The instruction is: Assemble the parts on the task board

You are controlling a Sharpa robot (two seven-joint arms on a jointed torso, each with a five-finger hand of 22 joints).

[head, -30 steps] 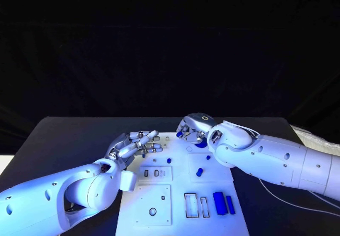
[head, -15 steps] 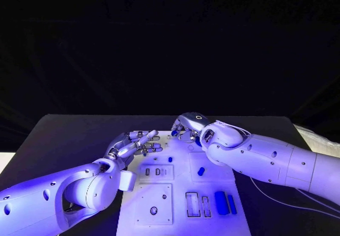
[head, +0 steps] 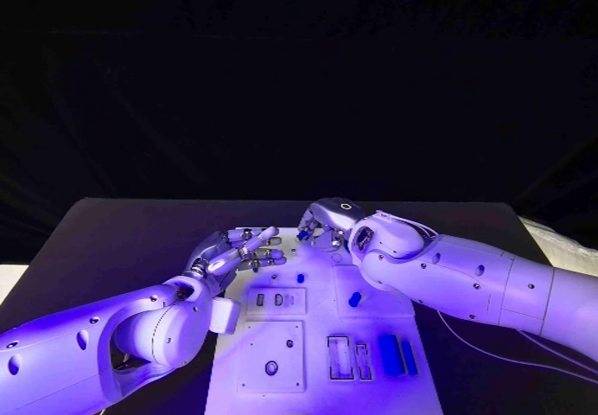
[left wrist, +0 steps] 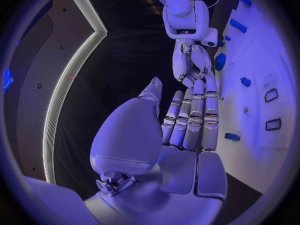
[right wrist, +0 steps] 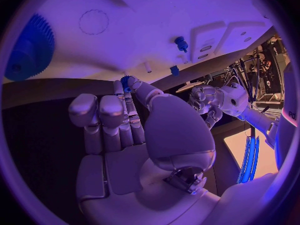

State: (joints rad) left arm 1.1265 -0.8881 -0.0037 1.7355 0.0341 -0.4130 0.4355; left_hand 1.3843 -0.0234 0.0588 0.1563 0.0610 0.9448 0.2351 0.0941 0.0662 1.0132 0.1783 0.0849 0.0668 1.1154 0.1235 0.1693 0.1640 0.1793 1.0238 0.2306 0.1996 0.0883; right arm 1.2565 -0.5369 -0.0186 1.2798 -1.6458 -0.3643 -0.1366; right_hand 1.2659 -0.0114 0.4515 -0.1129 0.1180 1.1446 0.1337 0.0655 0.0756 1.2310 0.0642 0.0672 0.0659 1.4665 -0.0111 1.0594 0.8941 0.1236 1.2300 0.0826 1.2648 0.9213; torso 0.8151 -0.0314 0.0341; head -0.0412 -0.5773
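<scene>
Hiding behind right hand [head: 327, 228], small blue part [right wrist: 127, 81]

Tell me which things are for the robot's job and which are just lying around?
For the job: task board, blue bars, blue peg, blue gear, left hand, right hand.
Just there: black table.

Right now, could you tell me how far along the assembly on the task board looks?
Early on, it seems. Not yet done: a few small blue pegs lie loose on the task board. In hand: the right hand, at the board's far edge, pinches a small blue part; the left hand hovers open beside it. Left: two long blue bars lie loose by the empty rectangular slots.
</scene>
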